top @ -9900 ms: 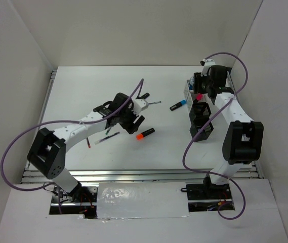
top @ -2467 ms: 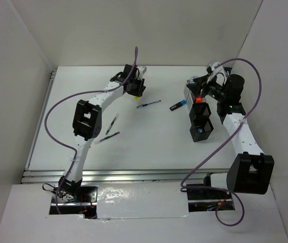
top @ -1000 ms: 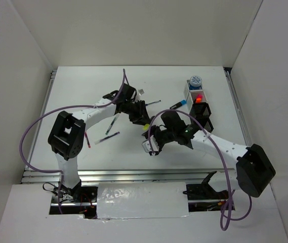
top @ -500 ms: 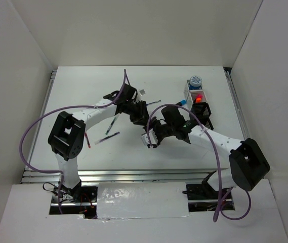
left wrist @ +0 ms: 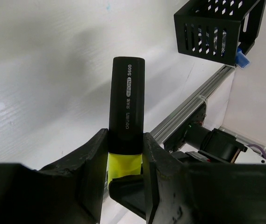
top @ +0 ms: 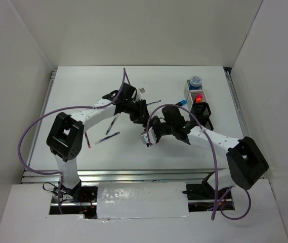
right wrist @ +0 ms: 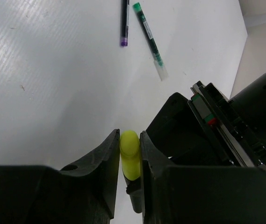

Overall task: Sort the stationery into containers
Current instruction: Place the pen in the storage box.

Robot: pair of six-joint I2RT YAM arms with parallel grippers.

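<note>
Shows yellow highlighter (left wrist: 127,107) held clear of the surface (top: 83,91) at mid-table. Left jaws gripping its barrel, right jaws closed on the cap tip. Judged a handover between the 2 arms, since mesh bins (top: 202,114) stand on the right arm's side.

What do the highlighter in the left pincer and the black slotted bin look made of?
The highlighter: moulded plastic by the look; smooth satin black barrel with white printed lettering, yellow cap end. The black bin: rigid sheet with punched slots, matte black; coated metal or plastic, can't tell which.
</note>
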